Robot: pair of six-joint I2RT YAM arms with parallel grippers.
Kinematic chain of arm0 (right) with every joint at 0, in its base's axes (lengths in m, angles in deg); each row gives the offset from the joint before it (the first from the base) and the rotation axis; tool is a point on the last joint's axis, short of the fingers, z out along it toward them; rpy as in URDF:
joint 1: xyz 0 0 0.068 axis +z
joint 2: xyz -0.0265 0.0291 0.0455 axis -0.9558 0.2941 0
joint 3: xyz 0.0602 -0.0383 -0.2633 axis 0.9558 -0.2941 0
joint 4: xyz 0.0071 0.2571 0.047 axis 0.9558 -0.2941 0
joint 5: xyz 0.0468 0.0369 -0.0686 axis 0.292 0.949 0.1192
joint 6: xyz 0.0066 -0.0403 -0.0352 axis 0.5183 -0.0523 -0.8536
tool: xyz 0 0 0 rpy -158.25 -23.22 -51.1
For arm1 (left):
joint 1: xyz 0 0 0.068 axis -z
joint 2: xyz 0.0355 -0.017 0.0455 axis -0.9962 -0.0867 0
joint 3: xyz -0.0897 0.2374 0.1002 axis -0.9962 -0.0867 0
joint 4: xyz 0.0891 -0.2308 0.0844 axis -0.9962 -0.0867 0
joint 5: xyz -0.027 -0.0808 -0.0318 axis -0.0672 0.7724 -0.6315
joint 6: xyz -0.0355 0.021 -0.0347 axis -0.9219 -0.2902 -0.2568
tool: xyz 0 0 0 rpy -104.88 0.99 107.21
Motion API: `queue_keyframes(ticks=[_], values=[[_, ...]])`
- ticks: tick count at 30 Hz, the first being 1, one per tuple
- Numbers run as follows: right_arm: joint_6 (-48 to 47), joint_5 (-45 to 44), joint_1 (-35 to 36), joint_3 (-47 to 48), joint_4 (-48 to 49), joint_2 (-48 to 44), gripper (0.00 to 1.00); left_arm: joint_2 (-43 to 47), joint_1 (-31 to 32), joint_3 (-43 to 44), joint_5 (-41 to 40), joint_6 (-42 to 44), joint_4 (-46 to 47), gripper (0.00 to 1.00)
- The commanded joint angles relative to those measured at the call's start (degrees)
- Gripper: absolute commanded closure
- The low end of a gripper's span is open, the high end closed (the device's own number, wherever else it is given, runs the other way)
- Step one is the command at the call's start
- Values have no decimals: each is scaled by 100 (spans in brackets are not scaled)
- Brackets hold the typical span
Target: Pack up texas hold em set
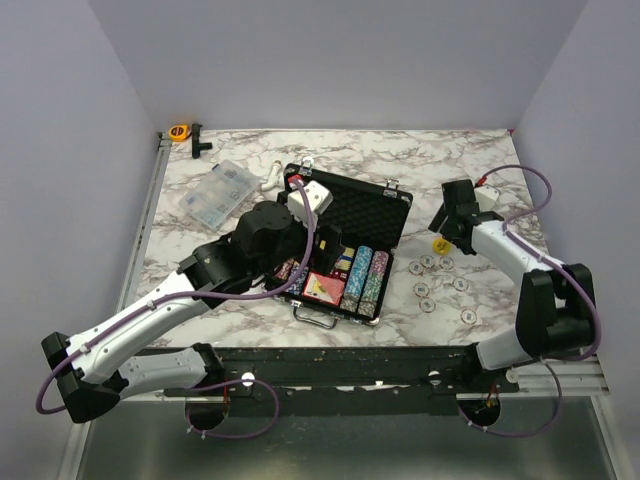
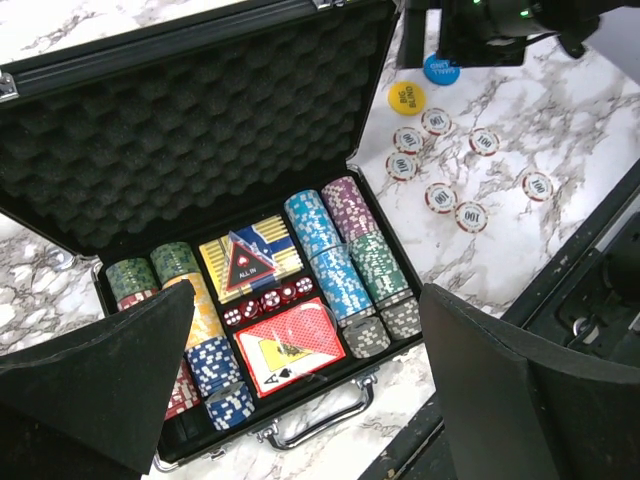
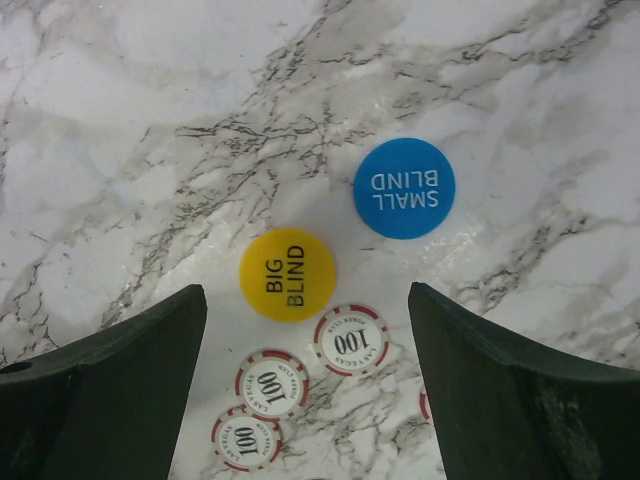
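The texas hold em set's black briefcase [image 1: 375, 212] lies open at mid-table, its foam lid [image 2: 200, 130] raised. Rows of coloured chips [image 2: 345, 250], red dice and a red card deck [image 2: 285, 345] fill its tray. My left gripper [image 1: 326, 240] [image 2: 300, 400] hovers open above the tray, holding nothing. To the right of the case, several loose "100" chips [image 1: 440, 280] [image 3: 350, 340] lie on the marble. A yellow disc [image 1: 439, 244] [image 3: 287, 274] and a blue disc [image 3: 404, 187] lie just beyond them. My right gripper [image 1: 452, 225] [image 3: 305, 400] is open over those chips, touching none.
A clear plastic compartment box [image 1: 218, 193] sits left of the case, with a small white object [image 1: 270, 181] beside it. An orange tape measure [image 1: 179, 131] lies in the far left corner. A black rail [image 1: 400, 360] runs along the table's near edge.
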Motion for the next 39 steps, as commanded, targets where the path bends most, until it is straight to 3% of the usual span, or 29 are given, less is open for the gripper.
queue_keyframes(ticks=[1, 10, 21, 29, 39], values=[[-144, 296, -46, 398, 119, 431, 17, 266, -25, -6, 158, 19, 99, 7], [-124, 699, -100, 752, 21, 1197, 23, 327, -25, -8, -81, 104, 63, 6], [5, 772, -99, 627, 141, 1560, 22, 211, -26, -45, -135, 132, 90, 6], [0, 626, -99, 490, 327, 1598, 32, 167, -43, -59, -133, 133, 103, 6], [17, 649, -100, 539, 148, 1858, 33, 157, -87, -59, -135, 133, 98, 6]])
